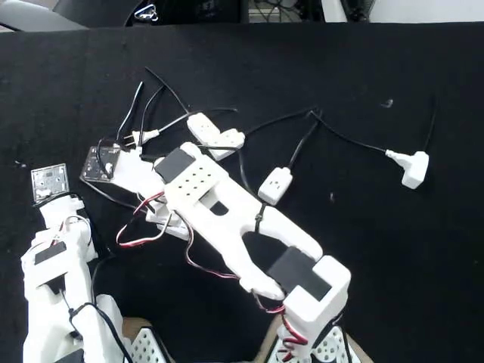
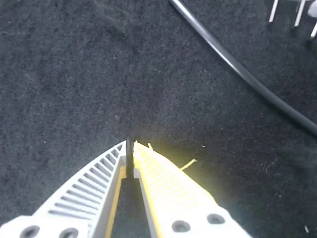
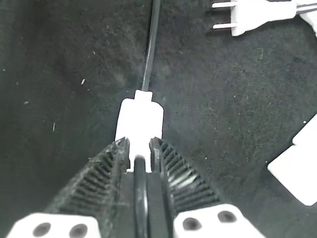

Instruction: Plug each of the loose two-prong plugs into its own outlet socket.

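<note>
Between right claw [image 3: 138,145] tips: white connector [image 3: 139,116], gripped at near end.

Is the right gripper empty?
No, the right gripper has its fingers closed on a white connector that sits on a black cord.

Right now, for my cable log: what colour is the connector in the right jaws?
The connector is white; right wrist view shows it best.
</note>
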Robot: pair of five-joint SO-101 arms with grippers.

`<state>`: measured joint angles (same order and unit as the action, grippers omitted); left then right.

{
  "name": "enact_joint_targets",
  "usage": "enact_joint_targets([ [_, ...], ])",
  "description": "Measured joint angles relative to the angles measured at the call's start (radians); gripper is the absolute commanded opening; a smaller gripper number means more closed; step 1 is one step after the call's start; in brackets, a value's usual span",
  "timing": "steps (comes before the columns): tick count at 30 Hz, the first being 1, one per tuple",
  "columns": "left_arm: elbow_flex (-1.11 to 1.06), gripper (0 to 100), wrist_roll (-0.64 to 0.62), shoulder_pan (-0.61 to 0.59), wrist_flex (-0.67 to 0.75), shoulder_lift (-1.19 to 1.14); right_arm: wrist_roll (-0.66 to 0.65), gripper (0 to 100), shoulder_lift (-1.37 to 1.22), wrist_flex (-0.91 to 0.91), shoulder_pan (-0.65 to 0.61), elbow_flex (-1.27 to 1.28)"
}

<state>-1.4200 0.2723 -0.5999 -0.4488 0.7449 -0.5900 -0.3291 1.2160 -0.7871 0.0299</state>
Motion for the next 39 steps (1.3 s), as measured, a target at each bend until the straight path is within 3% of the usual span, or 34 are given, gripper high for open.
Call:
enact_joint_targets([
  [20, 0.0, 3, 0.0, -0.003, 0.0, 0.0, -0.023, 1.1, -0.003, -0.031, 0.015, 0.014],
  [31, 0.0, 3, 0.002, -0.006, 0.0, 0.0, -0.028, 1.1, 0.107, -0.077, 0.069, 0.284],
  [39, 0.0, 3, 0.002, -0.008, 0.0, 0.0, -0.021, 1.1, -0.026, -0.052, 0.075, 0.141],
])
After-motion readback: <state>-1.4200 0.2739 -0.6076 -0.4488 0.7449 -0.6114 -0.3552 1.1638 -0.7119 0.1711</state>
